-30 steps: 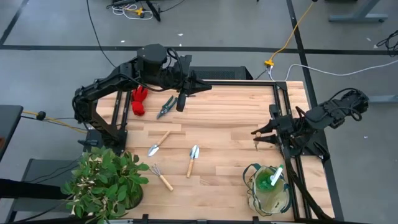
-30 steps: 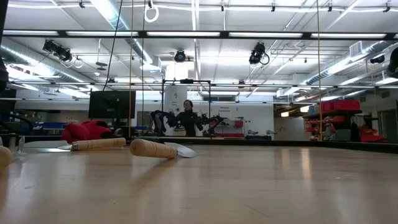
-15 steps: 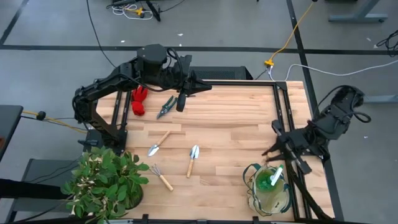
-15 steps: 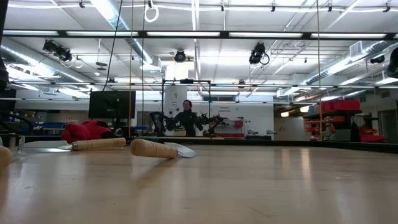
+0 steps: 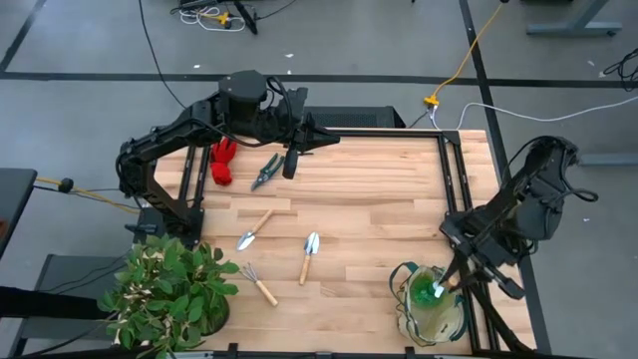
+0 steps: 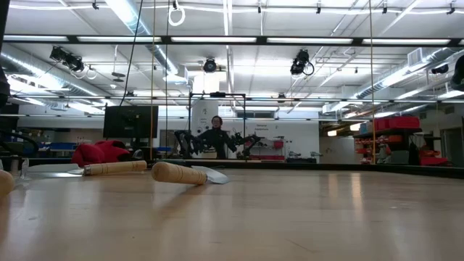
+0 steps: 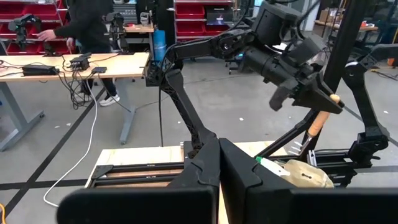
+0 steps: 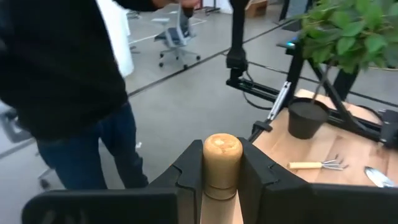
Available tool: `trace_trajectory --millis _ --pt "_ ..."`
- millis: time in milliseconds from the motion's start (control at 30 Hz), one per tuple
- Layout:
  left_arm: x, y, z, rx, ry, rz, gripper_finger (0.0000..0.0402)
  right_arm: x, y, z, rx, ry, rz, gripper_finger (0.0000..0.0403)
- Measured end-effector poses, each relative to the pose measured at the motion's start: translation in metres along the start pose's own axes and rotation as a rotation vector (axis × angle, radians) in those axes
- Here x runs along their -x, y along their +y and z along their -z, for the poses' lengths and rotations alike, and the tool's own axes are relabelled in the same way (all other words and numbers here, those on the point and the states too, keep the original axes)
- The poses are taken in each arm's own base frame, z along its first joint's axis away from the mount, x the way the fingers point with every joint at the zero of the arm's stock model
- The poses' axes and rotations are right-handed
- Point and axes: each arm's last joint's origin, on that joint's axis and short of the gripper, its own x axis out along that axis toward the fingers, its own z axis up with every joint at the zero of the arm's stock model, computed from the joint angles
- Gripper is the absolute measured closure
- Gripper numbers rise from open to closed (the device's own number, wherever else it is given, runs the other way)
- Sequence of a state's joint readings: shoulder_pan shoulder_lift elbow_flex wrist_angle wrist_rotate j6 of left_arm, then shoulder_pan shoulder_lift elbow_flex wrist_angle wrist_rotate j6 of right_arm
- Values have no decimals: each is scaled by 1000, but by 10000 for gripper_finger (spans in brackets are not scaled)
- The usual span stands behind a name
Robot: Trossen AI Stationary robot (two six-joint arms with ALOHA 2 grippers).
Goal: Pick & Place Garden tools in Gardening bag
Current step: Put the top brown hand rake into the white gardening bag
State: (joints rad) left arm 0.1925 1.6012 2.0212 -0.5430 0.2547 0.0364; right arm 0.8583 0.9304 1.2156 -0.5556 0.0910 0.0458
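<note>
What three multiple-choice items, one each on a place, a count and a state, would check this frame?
1. Where is the round beige fabric bag with green trim?
A. at the table's near right corner, below the right arm
B. beside the red gloves
C. under the left arm

2. How many silver tools with light wooden handles lie loose on the wooden table?
A. one
B. three
C. five

3. What is the right gripper doing?
A. hanging open
B. its fingers clamp a light wooden handle
C. gripping the dark pruning shears

Answers: 1 A, the high view shows the bag at that corner. 2 B, two trowels and a small rake lie there. 3 B, the right wrist view shows the wooden handle between the fingers.
</note>
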Motion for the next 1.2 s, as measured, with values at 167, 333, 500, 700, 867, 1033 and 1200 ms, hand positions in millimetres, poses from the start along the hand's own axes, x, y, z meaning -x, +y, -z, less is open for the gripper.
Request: trace_trajectory --millis 167,333,500,700,867,1033,1200 --pt "0 0 0 4 0 1 391 -9 5 2 11 28 -25 344" --pt "0 0 0 4 -1 2 397 -22 12 4 22 47 -50 344" --pt "0 0 0 6 -1 4 392 -39 21 9 39 100 -78 344" --pt "0 0 0 6 -1 4 398 -60 31 18 57 168 -101 344" --pt "0 0 0 6 -1 4 392 -76 35 25 35 223 -100 344" --pt "0 0 0 7 -1 5 398 -86 37 30 40 254 -98 344" --pt "0 -1 0 7 -2 19 393 -93 39 40 45 270 -114 344"
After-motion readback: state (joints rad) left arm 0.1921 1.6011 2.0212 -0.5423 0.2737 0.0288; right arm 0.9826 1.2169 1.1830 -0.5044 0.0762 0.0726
